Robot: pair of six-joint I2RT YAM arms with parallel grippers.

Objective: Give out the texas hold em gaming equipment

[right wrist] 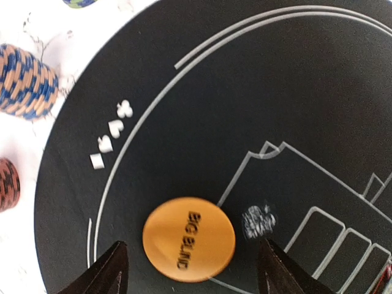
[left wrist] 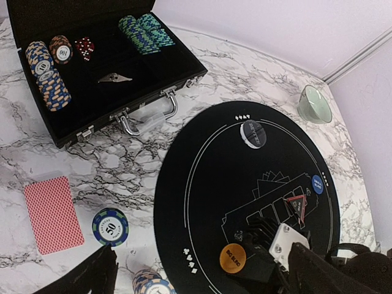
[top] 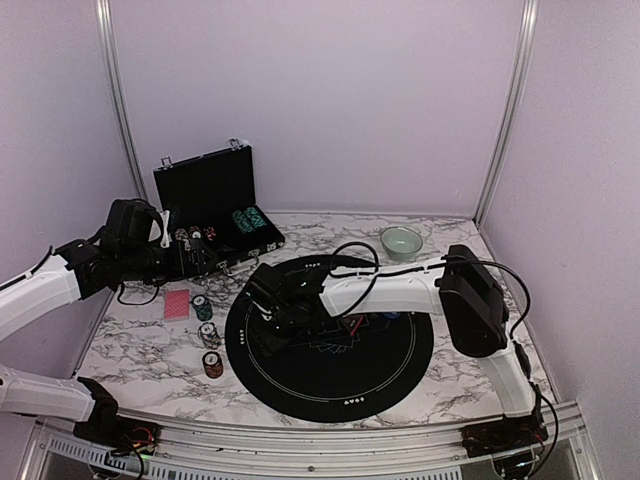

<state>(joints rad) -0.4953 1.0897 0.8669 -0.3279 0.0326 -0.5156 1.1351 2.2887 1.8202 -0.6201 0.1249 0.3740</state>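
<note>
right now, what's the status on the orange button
Left fingers open, empty. Right fingers open, straddling orange button, flat on black mat. Chip stacks off to the side.

Orange-blue chip stack (right wrist: 24, 82) and red chip stack (right wrist: 7, 184), both off mat (right wrist: 245, 92) rim, cut by left picture edge. Small print (right wrist: 257, 222) on mat beside orange button (right wrist: 188, 239) blurred, unreadable.

Left arm (top: 40, 285): enters from the left edge of the top view, forearm extended right, wrist near upper left.
Left claw (top: 203, 258): points right, jaws spread wide; fingers (left wrist: 86, 275) sit at the bottom corners of its wrist view.
Right arm (top: 390, 290): rises from lower right, elbow at right, forearm stretched left across centre.
Right claw (top: 268, 312): tipped downward, jaws apart, not clamped.
</note>
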